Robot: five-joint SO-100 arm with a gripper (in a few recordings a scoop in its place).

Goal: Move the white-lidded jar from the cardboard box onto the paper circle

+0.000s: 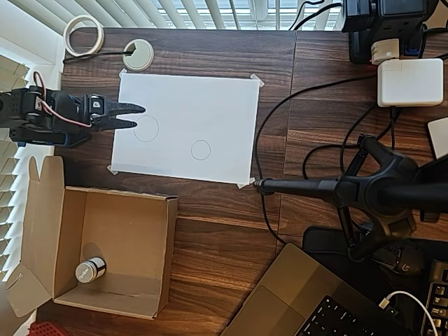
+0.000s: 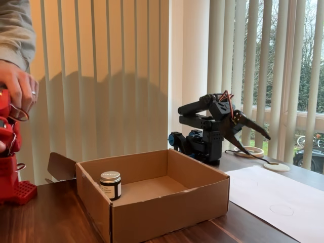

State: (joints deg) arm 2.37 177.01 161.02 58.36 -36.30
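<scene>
Box [image 2: 152, 202] sits nearest the camera in the fixed view, open top, one flap out to the left. Jar [image 2: 110, 184] stands upright on the box floor in the near-left corner as that view shows it, close to the left wall but apart from it. In the overhead view the jar [image 1: 90, 270] sits near the lower-left corner of the box [image 1: 112, 255].

Beyond the box lies the white paper sheet [image 1: 185, 126], taped at its corners to the table [image 1: 210, 231]. Two pencil circles on it: the larger one toward the left, and the smaller circle [image 1: 201, 150], the target, toward the middle. Both bare.

Farthest back, the arm. Claw [image 2: 251, 143] is raised off the table, fingers spread partly apart and holding nothing. In the overhead view the claw [image 1: 131, 116] tips hang over the left edge of the sheet, just beside the larger circle. The arm is folded back on its base, forearm roughly level, claw angled down and forward.

Judgement: the task is at its start; the jar is not yet grasped and the claw is well apart from the box. The next move calls for swinging toward the box, descending over the wall, and closing on the jar's sides. The corner placement leaves little room beside the wall.
</scene>
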